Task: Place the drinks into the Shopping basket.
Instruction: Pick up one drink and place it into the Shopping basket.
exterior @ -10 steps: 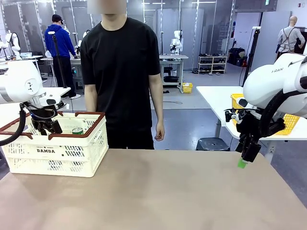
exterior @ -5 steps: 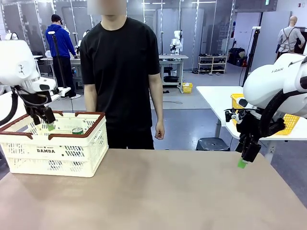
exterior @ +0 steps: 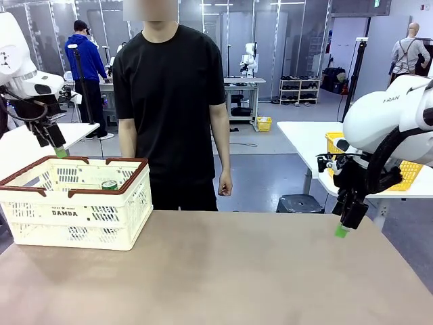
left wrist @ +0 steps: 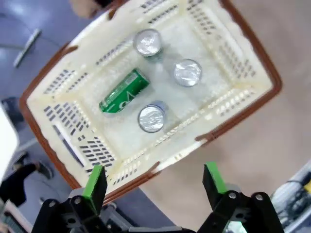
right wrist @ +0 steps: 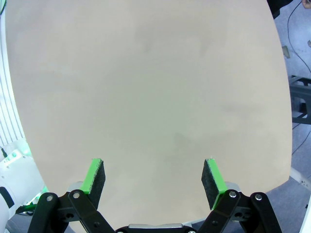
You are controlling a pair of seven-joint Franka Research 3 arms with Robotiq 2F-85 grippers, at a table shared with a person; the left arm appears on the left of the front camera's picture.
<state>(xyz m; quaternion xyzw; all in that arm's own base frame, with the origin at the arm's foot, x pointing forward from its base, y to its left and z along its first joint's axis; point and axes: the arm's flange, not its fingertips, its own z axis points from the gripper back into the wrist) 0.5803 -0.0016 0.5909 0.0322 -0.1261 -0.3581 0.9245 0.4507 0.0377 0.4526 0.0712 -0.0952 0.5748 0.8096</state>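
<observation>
The tan worktop (exterior: 223, 271) carries the Shopping basket (exterior: 74, 202) at its left side, with a person (exterior: 170, 101) standing behind the far edge. Above the basket hangs the left hand (left wrist: 153, 184), released and holding nothing; the right hand (right wrist: 153, 178) hovers released over the worktop's right side. Inside the basket a green can (left wrist: 124, 91) lies on its side among three upright cans (left wrist: 187, 73).

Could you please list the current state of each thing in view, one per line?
Shopping basket: upright on the table, holding four cans.
Green can: lying on its side.
Three other cans: standing upright.
Left gripper: jaws open, empty, above the basket.
Right gripper: jaws open, empty.
</observation>
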